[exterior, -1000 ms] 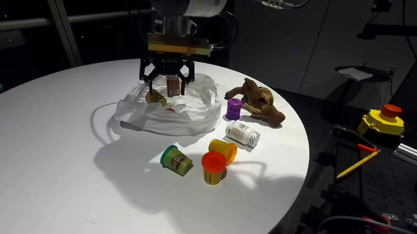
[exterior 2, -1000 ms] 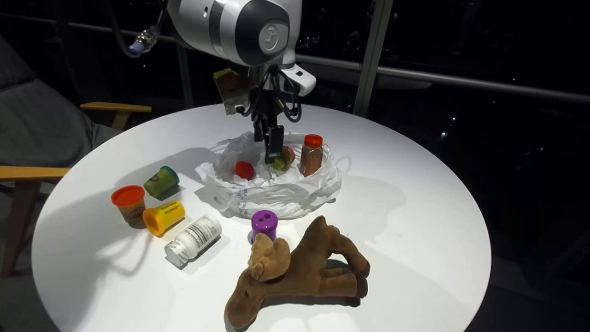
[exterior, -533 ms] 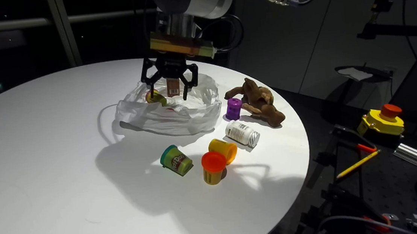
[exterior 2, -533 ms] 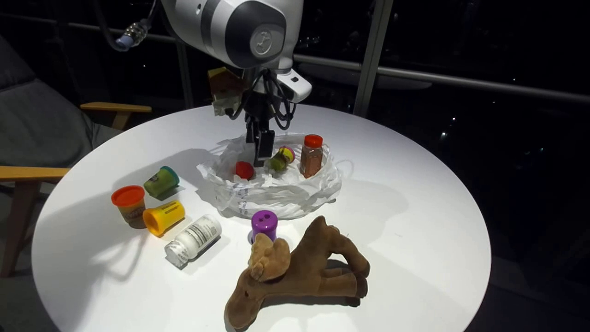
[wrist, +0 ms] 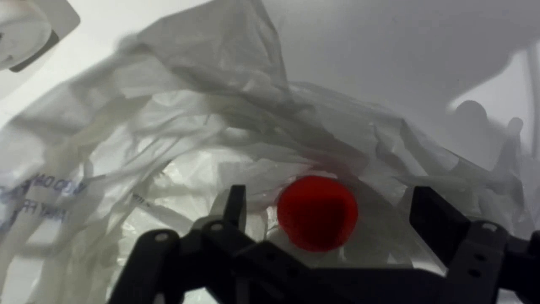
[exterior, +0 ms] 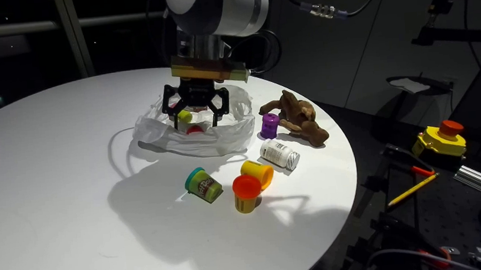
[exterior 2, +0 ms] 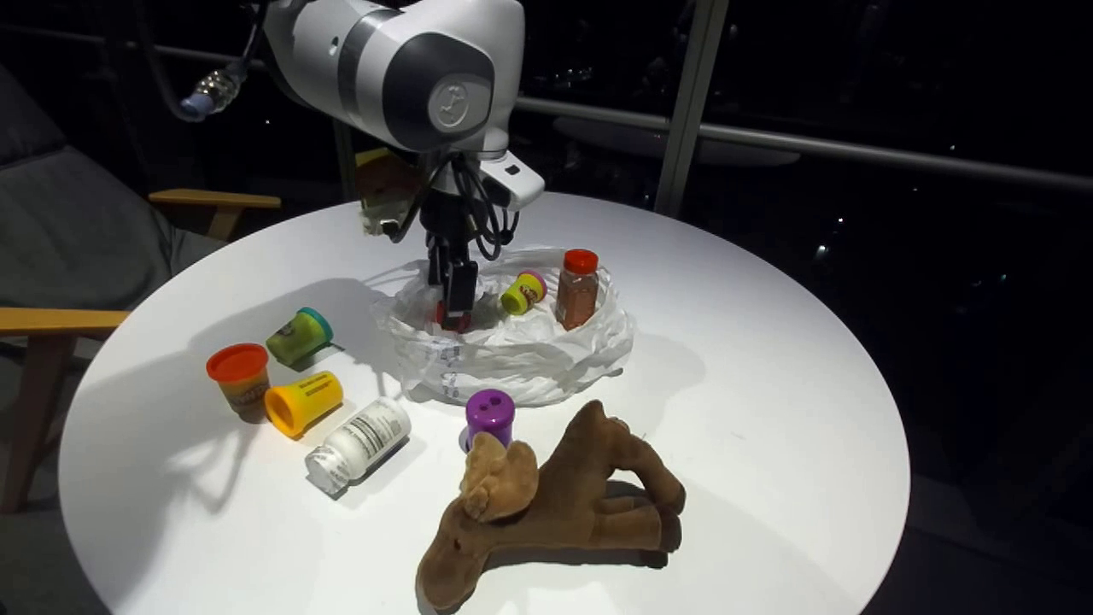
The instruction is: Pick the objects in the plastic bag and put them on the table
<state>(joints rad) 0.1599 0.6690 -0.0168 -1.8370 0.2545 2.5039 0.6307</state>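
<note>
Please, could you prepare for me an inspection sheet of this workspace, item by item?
Surface: white table, partly shadowed
Job's things: red object, purple-lidded can, red-capped bottle inside plastic bag; moose toy, purple piece, white bottle, yellow tub, red-lidded can, teal-lidded can outside
Clutter: pencil off the table
Fingers: open, red object between them
Cables: one with metal connector hangs curved
Surroundings: chair, yellow box with red button

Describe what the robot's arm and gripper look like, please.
The arm is rounded, white and dark grey, with a circular emblem. Black cables loop near an amber-brown, box-like piece above the gripper, which is black and angular with two fingers.
</note>
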